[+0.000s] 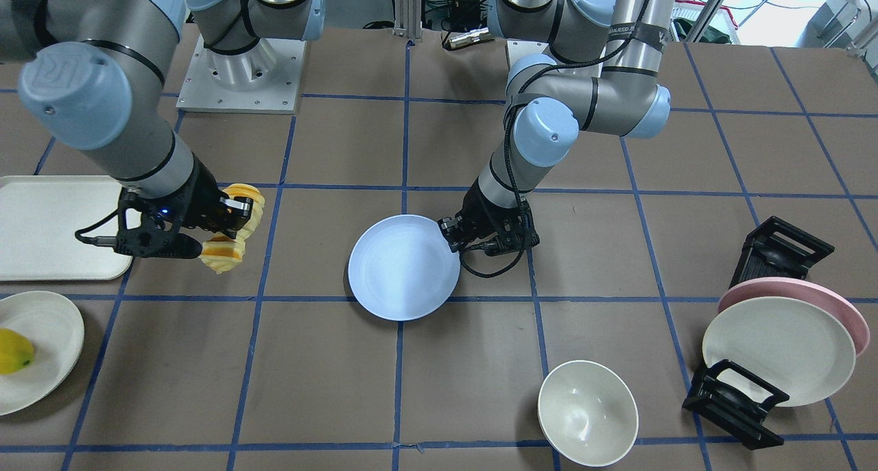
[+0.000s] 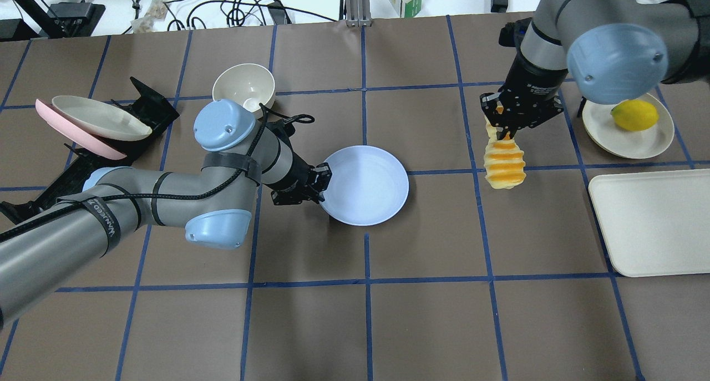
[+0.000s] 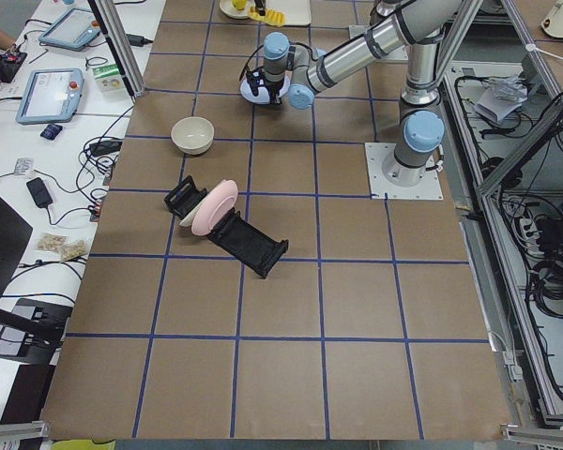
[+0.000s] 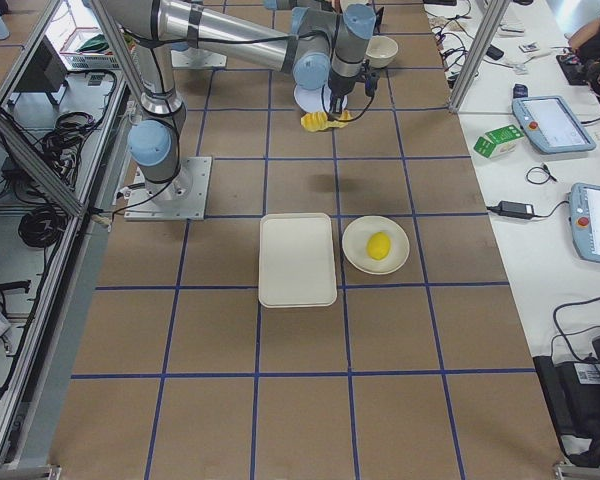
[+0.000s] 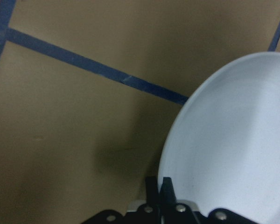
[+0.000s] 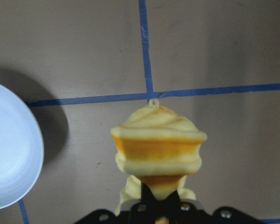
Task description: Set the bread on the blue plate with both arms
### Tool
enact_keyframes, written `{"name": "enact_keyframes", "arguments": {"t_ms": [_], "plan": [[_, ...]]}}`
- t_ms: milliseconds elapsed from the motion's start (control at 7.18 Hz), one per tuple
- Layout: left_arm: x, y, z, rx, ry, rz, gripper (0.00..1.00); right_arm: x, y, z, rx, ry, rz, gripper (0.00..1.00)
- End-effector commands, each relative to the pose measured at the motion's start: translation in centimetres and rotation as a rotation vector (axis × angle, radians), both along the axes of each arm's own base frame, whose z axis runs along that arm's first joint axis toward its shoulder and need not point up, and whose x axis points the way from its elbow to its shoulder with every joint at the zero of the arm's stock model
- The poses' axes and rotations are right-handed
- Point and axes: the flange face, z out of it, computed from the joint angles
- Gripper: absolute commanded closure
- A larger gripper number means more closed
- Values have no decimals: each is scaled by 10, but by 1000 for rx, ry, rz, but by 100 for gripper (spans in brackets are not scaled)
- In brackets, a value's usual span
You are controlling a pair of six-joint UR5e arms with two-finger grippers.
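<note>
My right claw (image 2: 506, 132) is clamped on the middle of the bread (image 2: 503, 167). The loaf hangs clear of the counter (image 2: 421, 314), well apart from the blue plate (image 2: 371, 192) and on my right of it. My left claw (image 2: 323, 184) is pinched narrow on that plate's rim. A cream tray (image 2: 654, 225) and a white plate (image 2: 604, 131) bearing a yellow fruit (image 2: 635, 115) lie further right.

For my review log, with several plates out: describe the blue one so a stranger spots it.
At the table centre, the left arm's tool clamps a rim. That is the blue plate, empty and pale lavender-blue, unlike the pink plate and cream plate in the rack.
</note>
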Motion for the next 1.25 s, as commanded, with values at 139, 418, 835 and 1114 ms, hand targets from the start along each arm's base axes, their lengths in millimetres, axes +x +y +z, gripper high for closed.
{"name": "enact_keyframes", "arguments": {"t_ms": [139, 418, 835, 1114], "plan": [[18, -15, 30, -117, -146, -3, 0, 75, -6, -30, -36, 11, -12, 100], [66, -54, 118, -100, -174, -56, 0, 130, -5, -49, -18, 3, -57, 100], [138, -48, 236, -2, -229, -291, 0, 199, 20, -78, 31, -46, -47, 100], [139, -17, 291, 55, -275, -371, 0, 220, 14, -102, -14, -66, -17, 100]]}}
